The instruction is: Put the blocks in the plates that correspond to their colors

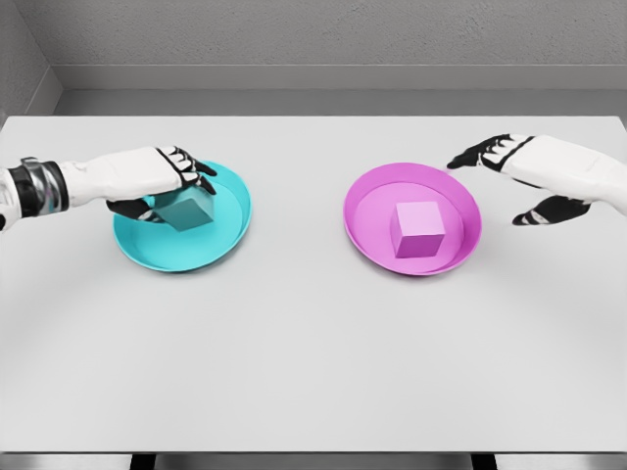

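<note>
On the desk [313, 372], the cyan plate [225, 240] sits at nine o'clock, the pink plate [367, 211] at three. The left hand [162, 186] grips the cyan block [191, 211], tilted over its plate; a careless release might tumble it out. The right hand [519, 181] hangs open, at two o'clock from the pink block [421, 230] in its plate.

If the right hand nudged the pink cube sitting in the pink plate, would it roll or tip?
The pink cube looks rigid with flat faces, so it would probably slide, not roll. The pink plate's raised rim would likely stop it. Its smooth surface may be slippery.
</note>
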Controlling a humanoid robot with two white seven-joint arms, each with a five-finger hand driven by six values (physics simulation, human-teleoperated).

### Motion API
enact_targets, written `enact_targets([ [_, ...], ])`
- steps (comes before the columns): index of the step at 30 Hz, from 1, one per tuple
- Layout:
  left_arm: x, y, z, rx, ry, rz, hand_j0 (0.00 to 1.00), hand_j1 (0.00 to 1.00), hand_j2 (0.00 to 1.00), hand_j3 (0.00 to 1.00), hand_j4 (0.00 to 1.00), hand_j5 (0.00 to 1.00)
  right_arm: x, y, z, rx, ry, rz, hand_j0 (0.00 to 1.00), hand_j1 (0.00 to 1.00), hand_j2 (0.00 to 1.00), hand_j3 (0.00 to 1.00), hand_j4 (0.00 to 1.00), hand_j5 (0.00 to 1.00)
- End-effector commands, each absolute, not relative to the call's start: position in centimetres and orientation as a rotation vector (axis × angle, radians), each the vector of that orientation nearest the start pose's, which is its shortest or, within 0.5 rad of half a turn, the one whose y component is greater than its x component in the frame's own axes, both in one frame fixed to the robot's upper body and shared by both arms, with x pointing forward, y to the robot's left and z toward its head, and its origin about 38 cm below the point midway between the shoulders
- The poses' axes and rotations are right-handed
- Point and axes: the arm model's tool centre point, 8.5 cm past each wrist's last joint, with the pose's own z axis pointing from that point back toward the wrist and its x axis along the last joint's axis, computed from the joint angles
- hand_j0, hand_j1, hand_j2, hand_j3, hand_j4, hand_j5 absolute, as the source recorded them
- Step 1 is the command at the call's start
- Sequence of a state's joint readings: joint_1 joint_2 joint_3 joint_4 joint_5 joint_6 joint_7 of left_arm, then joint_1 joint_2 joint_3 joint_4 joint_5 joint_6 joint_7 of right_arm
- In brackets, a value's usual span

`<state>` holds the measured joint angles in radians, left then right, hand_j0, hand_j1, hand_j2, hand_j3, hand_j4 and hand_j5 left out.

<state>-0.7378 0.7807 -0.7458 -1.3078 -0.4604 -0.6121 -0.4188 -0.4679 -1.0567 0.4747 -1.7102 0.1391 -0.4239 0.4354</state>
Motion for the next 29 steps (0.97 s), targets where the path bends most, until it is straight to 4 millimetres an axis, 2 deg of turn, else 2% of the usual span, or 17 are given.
enact_targets([
  [1,45.9,29.8,19.6,0.427,-1.377,-2.104,1.0,1.0,1.0,1.0,1.0,1.0,38.0,-34.5,28.7,-0.426,-1.574,1.919,1.0,1.0,1.0,1.0,1.0,1.0],
  [4,45.9,29.9,19.5,0.447,-1.357,-2.125,1.0,1.0,1.0,1.0,1.0,1.0,37.2,-34.8,28.4,-0.398,-1.571,1.966,1.0,1.0,1.0,1.0,1.0,1.0],
  [9,45.9,30.6,20.2,0.462,-1.362,-2.109,1.0,1.0,1.0,1.0,1.0,1.0,37.2,-34.5,27.8,-0.38,-1.567,1.959,1.0,1.0,1.0,1.0,1.0,1.0],
  [12,45.6,32.7,21.4,0.474,-1.371,-2.063,1.0,1.0,1.0,1.0,1.0,1.0,37.2,-34.5,27.8,-0.386,-1.562,1.967,1.0,1.0,1.0,1.0,1.0,1.0],
  [14,44.9,34.6,23.1,0.477,-1.4,-2.007,1.0,1.0,1.0,1.0,1.0,1.0,37.2,-34.5,27.8,-0.384,-1.558,1.967,1.0,1.0,1.0,1.0,1.0,1.0],
  [17,44.6,35.6,24.1,0.472,-1.429,-1.96,1.0,1.0,1.0,1.0,1.0,1.0,37.2,-34.6,27.7,-0.382,-1.555,1.968,1.0,1.0,1.0,1.0,1.0,1.0],
  [25,44.3,36.6,24.1,0.484,-1.39,-1.969,1.0,1.0,1.0,1.0,1.0,1.0,37.1,-34.8,27.1,-0.371,-1.542,1.959,1.0,1.0,1.0,1.0,1.0,1.0],
  [26,44.0,36.7,23.3,0.469,-1.374,-1.967,1.0,1.0,1.0,1.0,1.0,1.0,37.0,-34.8,26.8,-0.363,-1.537,1.958,1.0,1.0,1.0,1.0,1.0,1.0],
  [29,43.9,36.8,23.1,0.466,-1.368,-1.967,1.0,1.0,1.0,1.0,1.0,1.0,36.7,-35.0,26.2,-0.35,-1.518,1.958,1.0,1.0,1.0,1.0,1.0,1.0],
])
